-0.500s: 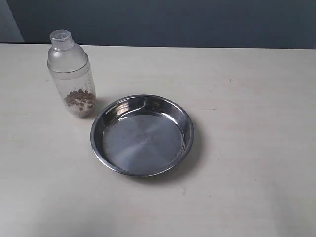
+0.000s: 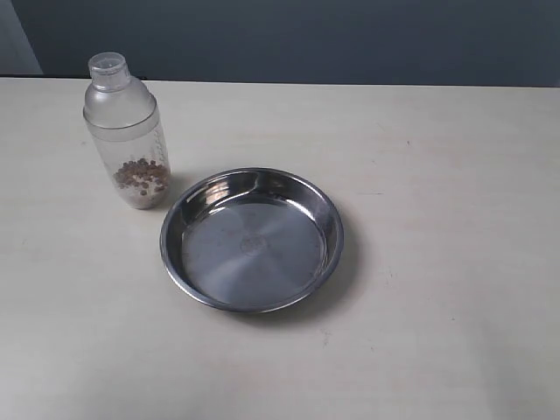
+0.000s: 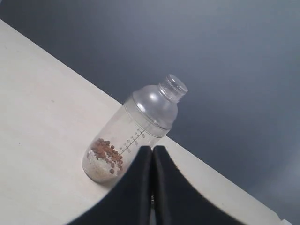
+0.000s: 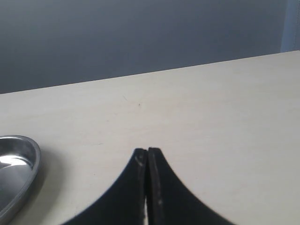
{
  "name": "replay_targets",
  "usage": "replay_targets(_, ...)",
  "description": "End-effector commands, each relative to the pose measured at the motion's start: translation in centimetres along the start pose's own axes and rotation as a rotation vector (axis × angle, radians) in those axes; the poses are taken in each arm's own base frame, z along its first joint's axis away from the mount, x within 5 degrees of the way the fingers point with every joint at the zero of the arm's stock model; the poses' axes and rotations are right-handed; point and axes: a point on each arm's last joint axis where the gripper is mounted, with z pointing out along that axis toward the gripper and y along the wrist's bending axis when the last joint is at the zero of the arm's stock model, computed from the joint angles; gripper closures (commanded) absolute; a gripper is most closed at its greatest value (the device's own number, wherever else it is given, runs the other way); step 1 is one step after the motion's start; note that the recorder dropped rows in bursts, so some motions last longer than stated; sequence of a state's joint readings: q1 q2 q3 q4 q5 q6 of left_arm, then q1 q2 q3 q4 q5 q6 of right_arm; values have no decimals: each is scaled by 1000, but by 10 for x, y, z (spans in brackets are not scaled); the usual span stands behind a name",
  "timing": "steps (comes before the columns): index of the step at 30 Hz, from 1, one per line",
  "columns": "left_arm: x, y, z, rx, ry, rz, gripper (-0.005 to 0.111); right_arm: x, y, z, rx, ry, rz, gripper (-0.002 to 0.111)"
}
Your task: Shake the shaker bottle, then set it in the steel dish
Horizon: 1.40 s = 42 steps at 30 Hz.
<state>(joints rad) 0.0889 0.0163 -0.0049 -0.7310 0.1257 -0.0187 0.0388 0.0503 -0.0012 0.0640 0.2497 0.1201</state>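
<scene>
Pale tabletop [image 2: 437,175] holds the shaker bottle [image 2: 128,136] upright, just beside the steel dish [image 2: 252,245]; left gripper [image 3: 152,151] and right gripper [image 4: 147,153] are both pinched closed, gripping nothing.

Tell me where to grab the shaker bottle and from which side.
Grip the bottle around its straight wall, just under the domed top. It stands upright, so come level from the side away from the dish, with the left gripper, its jaws opened first.
</scene>
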Motion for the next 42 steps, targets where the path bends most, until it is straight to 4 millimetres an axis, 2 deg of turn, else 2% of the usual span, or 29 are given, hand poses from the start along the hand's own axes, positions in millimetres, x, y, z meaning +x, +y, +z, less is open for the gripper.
replay_targets(1, 2, 1, 0, 3, 17, 24, 106, -1, 0, 0, -2, -9, -6, 109)
replay_targets(5, -9, -15, -4, 51, 16, 134, 106, -1, 0, 0, -2, -9, -6, 109)
replay_targets(10, -42, -57, -11, 191, -43, 357, 104, -1, 0, 0, -2, -9, -6, 109)
replay_targets(12, -57, -76, -11, 256, -79, 473, 96, -1, 0, 0, -2, -9, -6, 109)
replay_targets(17, -86, -115, 3, 405, -155, 655, 63, -1, 0, 0, -2, -9, -6, 109)
replay_targets(20, -106, -130, 21, 376, -181, 817, 54, -1, 0, 0, -2, -9, -6, 109)
replay_targets(24, -138, -148, 48, 313, -175, 704, 55, -1, 0, 0, -2, -9, -6, 109)
replay_targets(28, -153, -164, 75, 348, -141, 675, 68, -1, 0, 0, -2, -9, -6, 109)
replay_targets(31, -151, -167, 96, 388, -71, 740, 77, -1, 0, 0, -2, -9, -6, 109)
replay_targets(35, -143, -155, 122, 336, 2, 727, 77, -1, 0, 0, -2, -9, -6, 109)
replay_targets(42, -140, -149, 137, 303, 37, 715, 77, -1, 0, 0, -2, -9, -6, 109)
